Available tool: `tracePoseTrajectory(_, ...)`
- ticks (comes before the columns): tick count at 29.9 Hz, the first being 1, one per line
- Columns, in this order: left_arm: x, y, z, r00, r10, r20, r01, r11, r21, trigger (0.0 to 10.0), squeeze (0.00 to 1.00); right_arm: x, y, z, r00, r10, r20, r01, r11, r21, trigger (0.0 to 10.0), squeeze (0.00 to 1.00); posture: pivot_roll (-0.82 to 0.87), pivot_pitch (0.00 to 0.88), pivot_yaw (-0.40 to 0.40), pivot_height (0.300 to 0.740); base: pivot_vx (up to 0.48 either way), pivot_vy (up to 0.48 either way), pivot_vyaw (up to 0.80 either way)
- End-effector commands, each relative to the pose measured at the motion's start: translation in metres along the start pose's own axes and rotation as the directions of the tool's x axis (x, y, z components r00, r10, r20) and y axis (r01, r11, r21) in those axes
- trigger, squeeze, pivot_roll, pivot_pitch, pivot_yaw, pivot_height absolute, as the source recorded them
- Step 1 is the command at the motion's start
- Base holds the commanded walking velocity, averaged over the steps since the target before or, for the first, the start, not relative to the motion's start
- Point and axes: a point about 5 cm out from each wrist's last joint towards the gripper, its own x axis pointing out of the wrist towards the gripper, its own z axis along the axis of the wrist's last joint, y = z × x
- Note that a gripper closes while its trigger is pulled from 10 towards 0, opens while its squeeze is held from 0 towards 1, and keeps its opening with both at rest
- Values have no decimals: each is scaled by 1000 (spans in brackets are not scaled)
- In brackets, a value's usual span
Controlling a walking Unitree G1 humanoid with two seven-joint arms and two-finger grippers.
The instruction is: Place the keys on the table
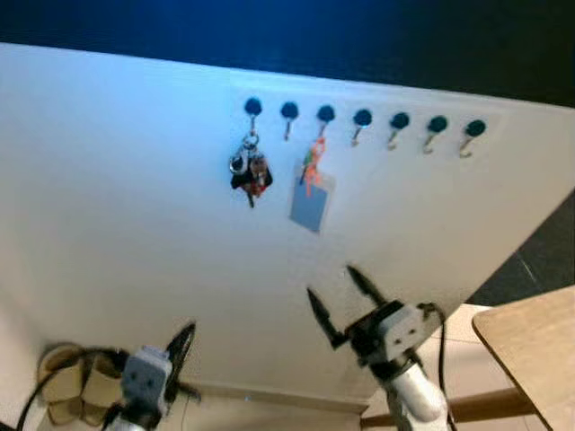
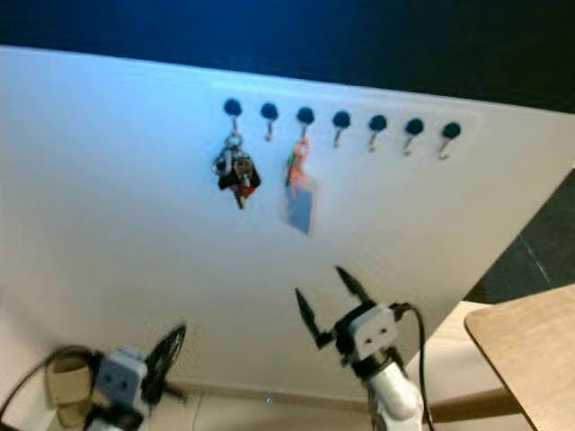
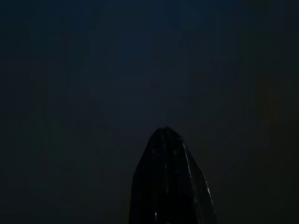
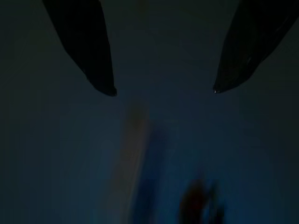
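Observation:
A bunch of keys (image 1: 249, 173) with dark and red fobs hangs from the leftmost hook (image 1: 253, 108) of a row of hooks on a white wall. My right gripper (image 1: 331, 287) is raised below the keys, well short of them, open with nothing between its fingers. In the right wrist view its fingertips (image 4: 103, 84) stand wide apart, with the keys (image 4: 201, 200) a dark reddish blur beyond. My left gripper (image 1: 182, 346) hangs low at the lower left, shut. A wooden table (image 1: 535, 346) corner shows at the right edge.
A blue card on an orange lanyard (image 1: 312, 193) hangs from the third hook, right of the keys. Several other hooks (image 1: 400, 123) are bare. Brown shoes (image 1: 67, 382) lie on the floor at the lower left by the wall.

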Motion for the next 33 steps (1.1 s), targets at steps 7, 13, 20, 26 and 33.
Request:
tracePoseTrajectory(7, 26, -14, 22, 992, -93, 81, 98, 993, -69, 10000, 0, 20, -9, 33, 984, -105, 141, 103, 994, 19, 10000, 1000, 66, 68, -65, 740, 0, 0, 0)
tracePoseTrajectory(13, 37, -18, 44, 981, -153, 122, 165, 981, -99, 10000, 0, 36, -11, 41, 976, -160, 149, 146, 984, 100, 10000, 122, 64, 66, -54, 740, 0, 0, 0)
tracePoseTrajectory(20, 47, -15, 61, 975, -155, 159, 171, 981, -91, 10000, 0, 54, -6, 43, 985, -107, 132, 68, 959, 275, 10000, 0, 68, 56, -59, 740, 0, 0, 0)
tracePoseTrajectory(26, 48, -14, 66, 974, -157, 163, 173, 981, -91, 10000, 0, 63, 1, 43, 991, -22, 129, -23, 941, 338, 10000, 0, 73, 53, -68, 740, 0, 0, 0)
tracePoseTrajectory(33, 47, -14, 68, 978, -147, 147, 163, 982, -100, 10000, 0, 66, 7, 43, 992, 45, 119, -87, 922, 376, 10000, 0, 77, 48, -75, 740, 0, 0, 0)
